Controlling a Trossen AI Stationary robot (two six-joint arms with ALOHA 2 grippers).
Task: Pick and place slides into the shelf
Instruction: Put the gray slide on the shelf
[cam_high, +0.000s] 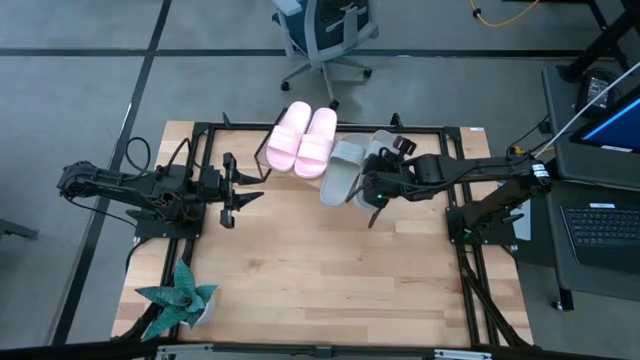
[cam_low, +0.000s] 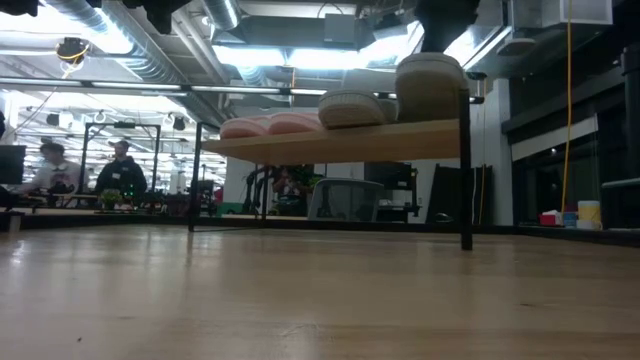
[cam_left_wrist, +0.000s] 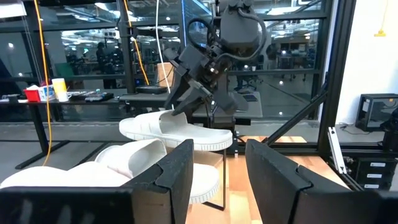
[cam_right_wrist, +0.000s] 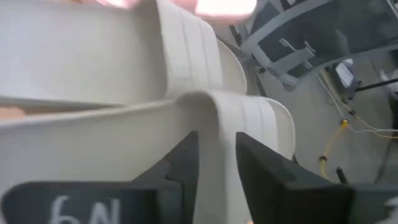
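Four slides (cam_low: 345, 108) on shelf (cam_low: 340, 143)

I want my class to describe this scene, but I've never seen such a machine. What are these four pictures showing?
It is one robot with two dark arms at a wooden table, filmed from above, from table height, and from each wrist. A slanted shelf at the back carries a pink pair of sandals and a grey pair. The right claw is at the last grey sandal, its fingers either side of the strap; whether it grips is unclear. The left claw waits open over the table. A toy plant stands in the near corner.
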